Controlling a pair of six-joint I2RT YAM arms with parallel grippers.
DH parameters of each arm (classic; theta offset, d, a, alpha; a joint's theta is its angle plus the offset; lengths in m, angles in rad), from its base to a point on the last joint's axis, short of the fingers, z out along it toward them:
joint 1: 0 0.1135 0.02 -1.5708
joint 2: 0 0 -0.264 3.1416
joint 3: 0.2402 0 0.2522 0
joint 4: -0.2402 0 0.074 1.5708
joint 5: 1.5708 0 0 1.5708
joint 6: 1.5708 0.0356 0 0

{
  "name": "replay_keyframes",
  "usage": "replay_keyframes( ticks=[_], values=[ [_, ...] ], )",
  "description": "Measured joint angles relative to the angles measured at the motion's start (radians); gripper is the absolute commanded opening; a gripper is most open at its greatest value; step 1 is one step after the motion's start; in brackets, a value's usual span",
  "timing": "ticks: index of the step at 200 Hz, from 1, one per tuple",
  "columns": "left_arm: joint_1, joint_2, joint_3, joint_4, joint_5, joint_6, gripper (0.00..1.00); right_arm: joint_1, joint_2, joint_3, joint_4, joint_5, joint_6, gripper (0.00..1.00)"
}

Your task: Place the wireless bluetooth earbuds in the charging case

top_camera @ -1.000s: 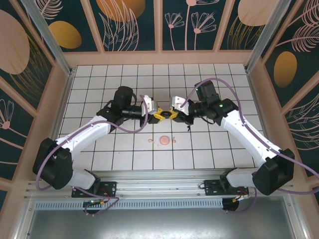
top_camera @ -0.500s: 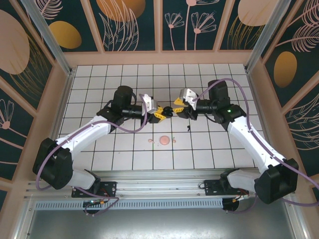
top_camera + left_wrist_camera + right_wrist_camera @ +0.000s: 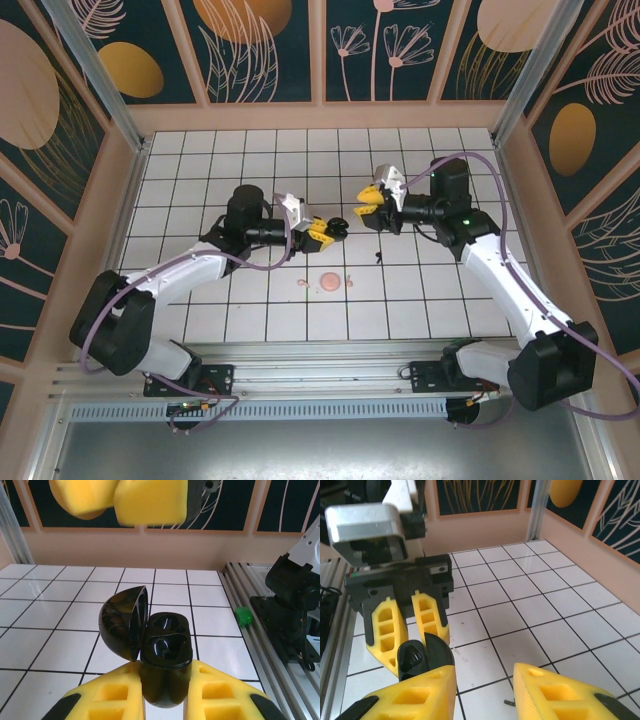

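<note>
White grid-tiled counter [image 3: 190, 160]. A pale wooden kerb [image 3: 320, 116] borders the counter's far and side edges. Dark floral panels [image 3: 270, 45] rise beyond the kerb. An aluminium rail [image 3: 320, 372] runs along the counter's near edge. A small green part [image 3: 243, 616] sits where counter meets rail.

Charging case [image 3: 162, 655]: glossy black, lid and body alike. Left gripper [image 3: 322, 230], right gripper [image 3: 368, 204]: yellow fingers [image 3: 215, 695] on black mounts. Arms [image 3: 190, 265]: white, black joints. Table [image 3: 250, 310]: white tiles, dark grid lines. Walls [image 3: 260, 50]: dark teal, gold ovals, pale pink leaf outlines
</note>
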Motion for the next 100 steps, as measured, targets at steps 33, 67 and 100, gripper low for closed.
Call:
replay_keyframes(
  ticks=[33,67,100],
  values=[
    [0.000,0.046,-0.073,0.196,-0.021,-0.119,0.10,-0.018,0.000,0.002,-0.031,0.060,0.151,0.35],
    [0.001,0.101,-0.159,0.404,-0.061,-0.239,0.09,-0.029,0.042,0.029,-0.129,0.195,0.291,0.36],
    [0.014,0.152,-0.232,0.590,-0.104,-0.354,0.09,-0.032,0.143,0.054,-0.243,0.331,0.447,0.36]
  ],
)
